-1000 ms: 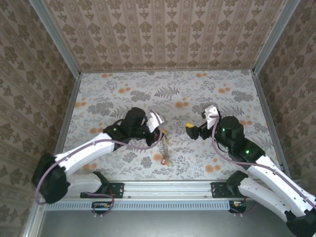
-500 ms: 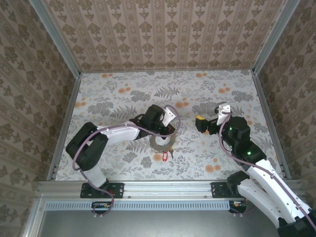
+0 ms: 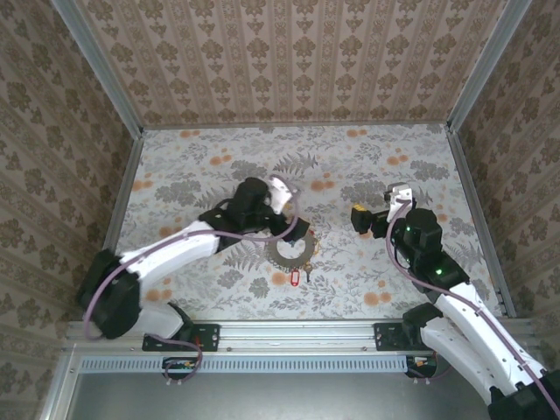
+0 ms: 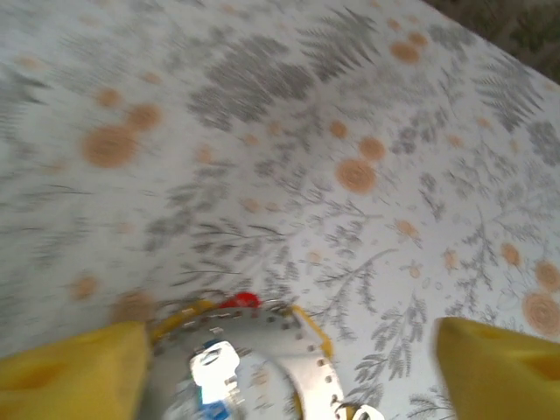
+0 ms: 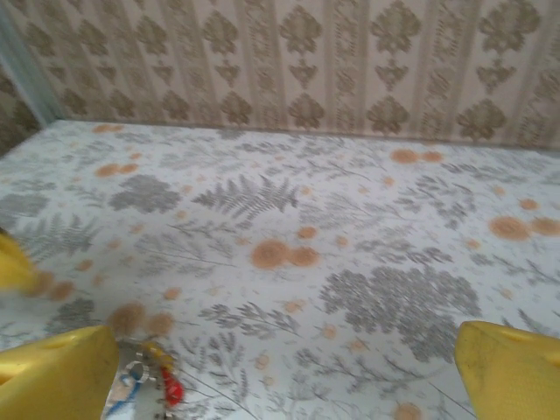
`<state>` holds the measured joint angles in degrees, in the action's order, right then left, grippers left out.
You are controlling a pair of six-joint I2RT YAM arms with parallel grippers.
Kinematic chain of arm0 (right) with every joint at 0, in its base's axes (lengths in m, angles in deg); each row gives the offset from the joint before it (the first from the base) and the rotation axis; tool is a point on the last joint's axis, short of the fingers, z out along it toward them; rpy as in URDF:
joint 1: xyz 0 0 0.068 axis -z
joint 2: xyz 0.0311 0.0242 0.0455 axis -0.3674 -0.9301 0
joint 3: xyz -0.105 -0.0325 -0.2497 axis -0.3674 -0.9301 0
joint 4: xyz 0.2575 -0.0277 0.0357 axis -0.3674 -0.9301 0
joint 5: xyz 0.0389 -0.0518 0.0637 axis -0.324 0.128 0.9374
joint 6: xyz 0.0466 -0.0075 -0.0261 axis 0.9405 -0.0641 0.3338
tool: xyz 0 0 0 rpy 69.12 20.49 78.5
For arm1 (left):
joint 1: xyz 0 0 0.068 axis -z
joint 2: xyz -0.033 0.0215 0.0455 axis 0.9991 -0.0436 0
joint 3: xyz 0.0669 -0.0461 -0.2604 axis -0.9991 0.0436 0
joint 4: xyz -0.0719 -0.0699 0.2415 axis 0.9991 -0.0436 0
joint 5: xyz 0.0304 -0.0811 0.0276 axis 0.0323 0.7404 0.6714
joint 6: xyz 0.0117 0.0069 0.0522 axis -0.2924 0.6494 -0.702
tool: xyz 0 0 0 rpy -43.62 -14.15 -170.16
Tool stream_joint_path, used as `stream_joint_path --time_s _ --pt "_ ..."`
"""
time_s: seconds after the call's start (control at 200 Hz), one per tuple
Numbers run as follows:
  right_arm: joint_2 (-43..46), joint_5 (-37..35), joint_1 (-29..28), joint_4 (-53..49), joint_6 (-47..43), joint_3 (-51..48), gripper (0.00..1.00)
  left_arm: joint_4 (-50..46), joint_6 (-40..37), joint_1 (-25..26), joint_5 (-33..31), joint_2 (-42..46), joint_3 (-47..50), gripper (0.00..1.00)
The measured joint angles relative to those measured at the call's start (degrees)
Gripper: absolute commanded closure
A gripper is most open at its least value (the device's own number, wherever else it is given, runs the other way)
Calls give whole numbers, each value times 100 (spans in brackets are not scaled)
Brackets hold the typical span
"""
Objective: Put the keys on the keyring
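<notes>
The keyring [image 3: 289,255] lies flat on the floral table, a wide dark toothed loop. A red-headed key [image 3: 295,278] lies at its near edge. My left gripper [image 3: 300,231] hovers just behind the ring, open. The left wrist view is blurred: the keyring [image 4: 302,354] sits low between the yellow fingers [image 4: 70,372], with a red key head [image 4: 238,302] at its rim and a blue-tagged key [image 4: 213,378] inside. My right gripper [image 3: 360,218] is open, well to the right of the ring. Its wrist view catches the keyring [image 5: 131,389] and the red key [image 5: 171,390] at the lower left.
Patterned walls [image 3: 297,61] close in the table at the back and both sides. A metal rail [image 3: 289,334] runs along the near edge. Open floral tabletop [image 3: 350,166] stretches behind and between the grippers.
The ring, held edge-up by the left gripper a second ago, now lies flat on the table. The left gripper has let go and moved slightly toward the back wall. The right gripper has pulled away to the right.
</notes>
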<state>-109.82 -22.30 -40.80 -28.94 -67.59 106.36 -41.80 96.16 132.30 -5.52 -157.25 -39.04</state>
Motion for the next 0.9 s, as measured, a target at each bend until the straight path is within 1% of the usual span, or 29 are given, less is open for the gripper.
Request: stream_joint_path --time_s 0.06,0.165,0.245,0.345,0.43,0.535,0.665,0.8,0.9 --pt "-238 -199 131 -2 4 -17 0 -177 39 -345 -348 514 168 0" --pt "-833 -664 356 258 122 -142 0 -385 227 -1209 -1198 1307 560 0" --pt "-1130 -929 476 673 120 -463 0 -546 402 -1801 -1652 1650 809 0" --pt "-1349 -1095 570 1554 -61 -1016 0 -638 426 -2437 -1954 1775 1001 0" --pt "-1541 -1150 649 2280 -295 -1357 0 -664 426 -2710 -2225 1775 1132 0" --pt "-1902 -1150 798 2990 -566 -1392 0 -522 424 -2979 -2463 1779 1364 0" --pt "-2448 -1145 909 3799 -824 -1392 0 44 356 -3265 -2721 1790 1862 0" --pt "-3309 -1067 964 4570 -955 -1386 0 564 221 -3571 -2920 1641 2131 0" --pt "-3950 -1040 968 5007 -986 -1375 0 1266 138 -3803 -2992 1397 2350 0"
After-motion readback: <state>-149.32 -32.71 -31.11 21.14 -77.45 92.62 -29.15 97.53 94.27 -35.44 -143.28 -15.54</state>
